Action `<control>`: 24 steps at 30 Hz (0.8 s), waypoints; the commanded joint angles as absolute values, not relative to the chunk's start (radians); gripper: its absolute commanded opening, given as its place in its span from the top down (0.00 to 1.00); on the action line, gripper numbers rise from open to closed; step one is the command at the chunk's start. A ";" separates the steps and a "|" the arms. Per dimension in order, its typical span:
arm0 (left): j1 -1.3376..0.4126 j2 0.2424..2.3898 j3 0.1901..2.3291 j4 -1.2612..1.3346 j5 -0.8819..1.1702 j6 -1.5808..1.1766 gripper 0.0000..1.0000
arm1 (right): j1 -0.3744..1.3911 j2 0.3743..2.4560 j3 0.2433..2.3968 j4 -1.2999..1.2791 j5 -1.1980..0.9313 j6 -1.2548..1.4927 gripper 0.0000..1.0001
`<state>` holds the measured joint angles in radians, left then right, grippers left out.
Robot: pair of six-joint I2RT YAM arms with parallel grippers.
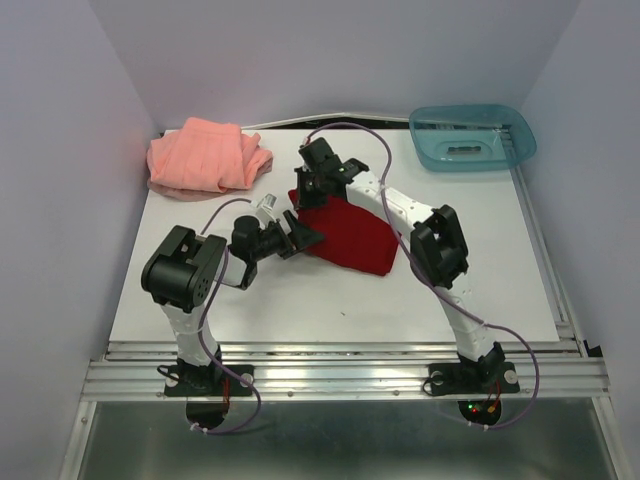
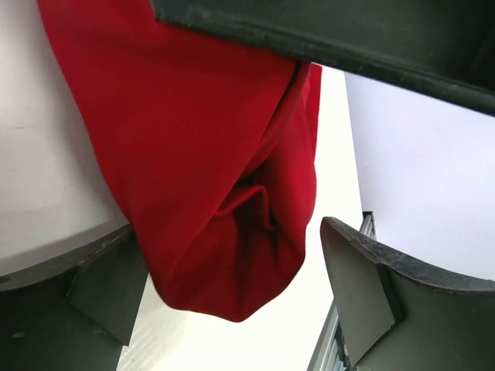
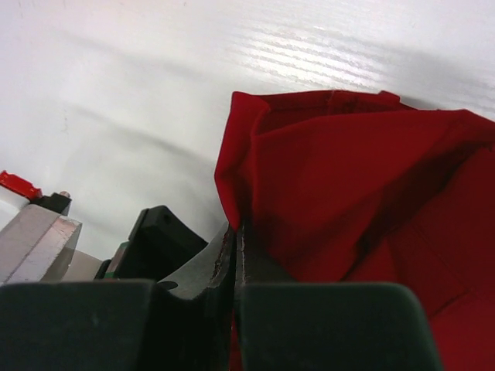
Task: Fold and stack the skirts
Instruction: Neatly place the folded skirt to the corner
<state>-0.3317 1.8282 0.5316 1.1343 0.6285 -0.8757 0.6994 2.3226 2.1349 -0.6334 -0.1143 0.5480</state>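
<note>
Deep red cloth sits where both sets of fingers meet: the red skirt (image 1: 352, 240) lies in a thick, roughly folded heap on the white surface (image 1: 300, 305). Most of its bulk spreads to the right of the two pairs of fingers.

The right fingers (image 1: 308, 190) are pressed together on the skirt's far-left corner. In the right wrist view a fold of the red fabric runs straight into the seam between the closed pads, so they grip the skirt there. The pinched corner stands a little higher than the rest of the cloth.

The left fingers (image 1: 303, 238) are spread wide, just nearer than the right fingers and at the skirt's left edge. In the left wrist view a rounded lobe of red cloth hangs in the gap between the two parted pads. Whether either pad touches the cloth I cannot tell, and nothing is clamped.

The salmon-pink skirt (image 1: 207, 157) lies rumpled and loosely doubled over, well away to the left of and beyond both pairs of fingers, at the far-left corner of the surface. It is apart from the red skirt.

A teal tray (image 1: 472, 150) sits beyond and far to the right of the fingers, at the far-right corner.
</note>
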 commanded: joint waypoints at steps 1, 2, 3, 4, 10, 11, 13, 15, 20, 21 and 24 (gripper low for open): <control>-0.334 1.825 0.534 1.282 0.647 -0.902 0.01 | 0.692 2.235 2.108 -0.591 -0.150 0.575 0.99; -0.334 1.835 0.538 1.295 0.644 -0.914 0.01 | 0.692 2.238 2.108 -0.591 -0.156 0.580 0.99; -0.336 1.854 0.545 1.299 0.640 -0.920 0.01 | 0.692 2.240 2.106 -0.591 -0.170 0.583 0.99; -0.336 1.865 0.558 1.301 0.637 -0.925 0.01 | 0.692 2.241 2.105 -0.588 -0.176 0.589 0.99; -0.342 1.916 0.591 1.290 0.595 -0.933 0.04 | 0.692 2.237 2.101 -0.583 -0.187 0.600 0.99; -0.345 1.924 0.595 1.286 0.589 -0.930 0.06 | 0.692 2.240 2.108 -0.583 -0.187 0.603 0.99; -0.350 1.921 0.595 1.230 0.559 -0.910 0.07 | 0.692 2.244 2.118 -0.583 -0.193 0.604 0.99; -0.350 1.916 0.592 1.213 0.519 -0.896 0.15 | 0.692 2.249 2.131 -0.581 -0.210 0.609 0.99; -0.350 1.927 0.615 1.157 0.499 -0.891 0.52 | 0.692 2.241 2.128 -0.571 -0.232 0.609 0.98; -0.350 1.925 0.627 1.114 0.494 -0.882 0.64 | 0.681 2.237 2.126 -0.566 -0.242 0.606 0.85; -0.344 1.907 0.632 1.057 0.474 -0.861 0.93 | 0.660 2.224 2.125 -0.561 -0.216 0.568 0.40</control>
